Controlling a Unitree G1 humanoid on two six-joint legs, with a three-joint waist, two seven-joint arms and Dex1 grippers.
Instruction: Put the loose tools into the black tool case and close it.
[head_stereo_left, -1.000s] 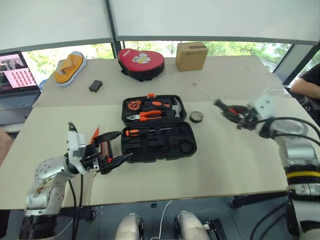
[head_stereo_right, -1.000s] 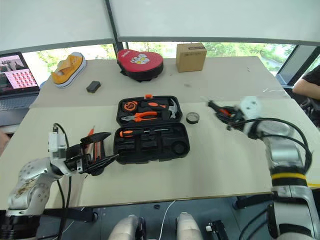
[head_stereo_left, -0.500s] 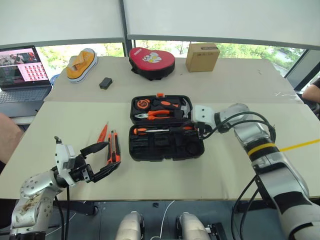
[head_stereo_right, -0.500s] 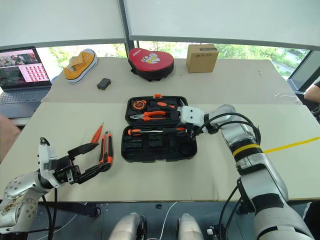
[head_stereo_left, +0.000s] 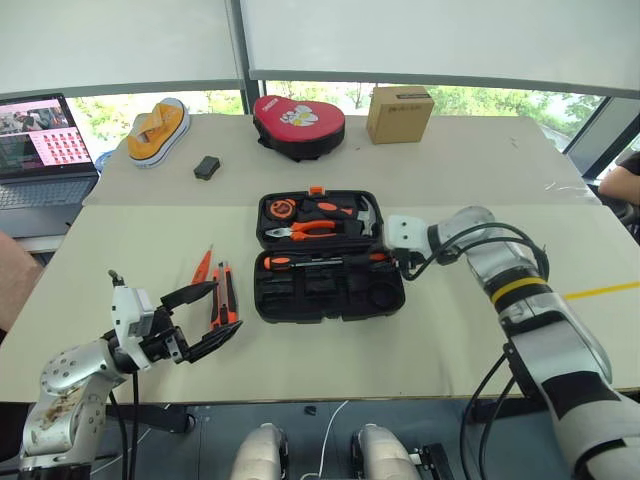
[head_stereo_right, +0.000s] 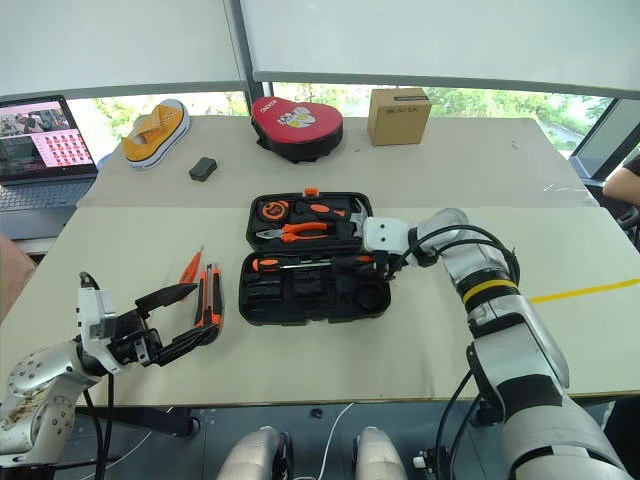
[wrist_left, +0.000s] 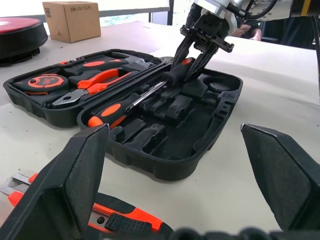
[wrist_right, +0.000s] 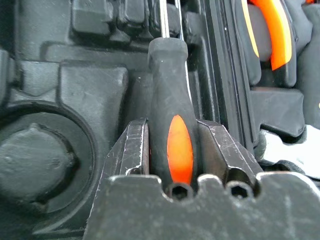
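Note:
The black tool case lies open mid-table. Its far half holds pliers, a hammer and a tape measure. My right gripper is down at the right end of the near half. Its fingers sit against both sides of a black-and-orange screwdriver handle lying in its recess. A second screwdriver lies in the same row. My left gripper is open near the table's front left. It hovers just short of the orange-black utility knife and the slim orange tester screwdriver, both on the table left of the case.
At the far side stand a red pouch, a cardboard box, a yellow shoe and a small black object. A laptop is at the far left. A person's arm shows at the left edge.
A second ago my right gripper was up at the right with the screwdriver; it has swung left and down into the case. The left gripper has drawn back to the left, off the utility knife. The camera has shifted.

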